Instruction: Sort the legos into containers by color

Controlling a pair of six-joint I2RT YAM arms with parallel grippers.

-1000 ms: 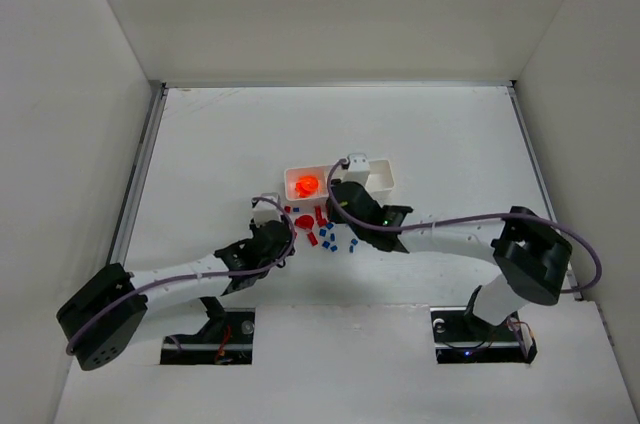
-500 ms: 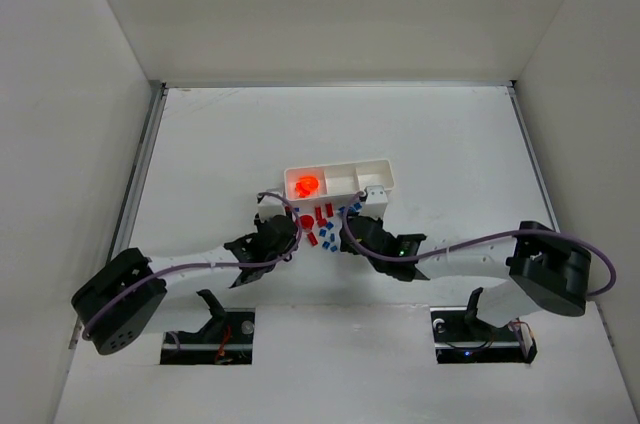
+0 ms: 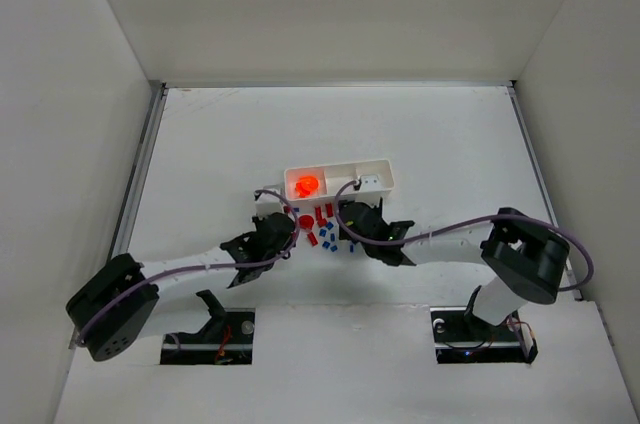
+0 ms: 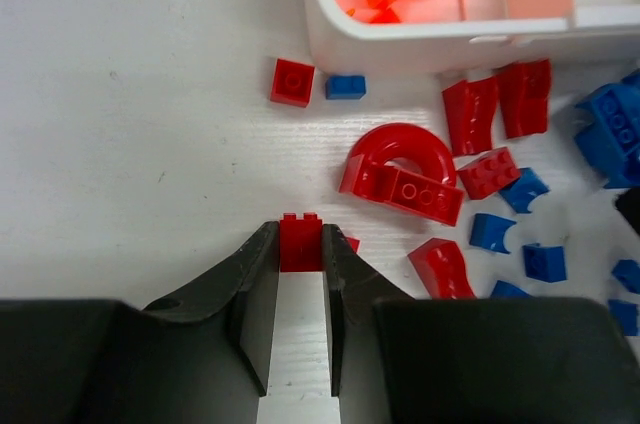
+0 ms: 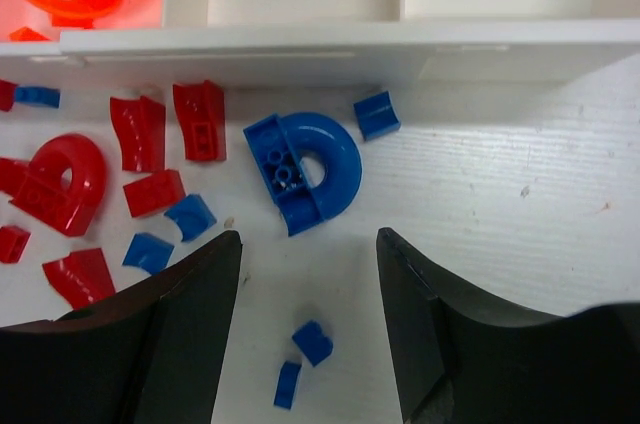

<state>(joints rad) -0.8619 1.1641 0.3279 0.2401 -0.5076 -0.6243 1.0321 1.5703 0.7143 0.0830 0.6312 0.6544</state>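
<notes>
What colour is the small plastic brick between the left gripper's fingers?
The small brick in the left gripper is red; clearest in the left wrist view.

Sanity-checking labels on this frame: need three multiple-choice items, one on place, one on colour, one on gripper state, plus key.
1. Where do the orange pieces lie?
A. In the compartment at the left end of the tray, as the top view shows it
B. In the middle compartment
C. Loose in front of the tray

2. What colour is the brick in the left gripper?
A. Blue
B. Red
C. Orange

3. How is the right gripper?
A. Shut on a blue piece
B. Shut, empty
C. Open, holding nothing

Key:
1 A: orange shows only in the leftmost compartment.
2 B: the left wrist view shows a red brick pinched between the jaws.
3 C: the right wrist view shows the jaws wide apart, gripping nothing.
</notes>
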